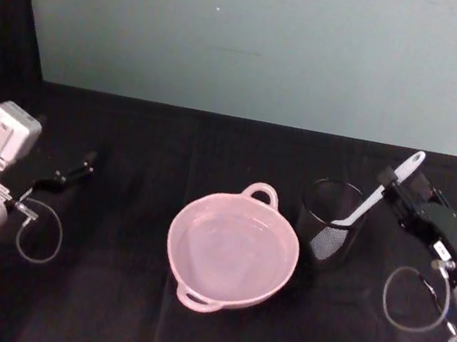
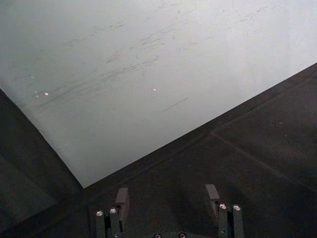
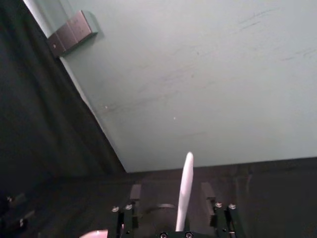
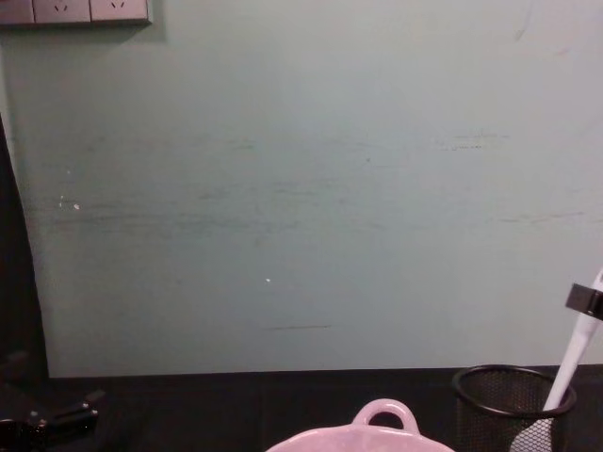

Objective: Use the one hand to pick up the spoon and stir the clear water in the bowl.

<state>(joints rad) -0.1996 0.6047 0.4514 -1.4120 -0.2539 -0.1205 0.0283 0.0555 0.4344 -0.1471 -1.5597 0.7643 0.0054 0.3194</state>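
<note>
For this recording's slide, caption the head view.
Right gripper at the spoon standing in the mesh cup, beside the pink bowl.

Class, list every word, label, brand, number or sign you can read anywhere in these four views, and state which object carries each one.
No text can be read in any view.
Small white label on the black boxy right gripper: too small and blurred to read.
Long slim white plastic spoon, pale pink round bowl, black wire-mesh cup: no markings seen.
Grey wall sockets: no readable print.
</note>
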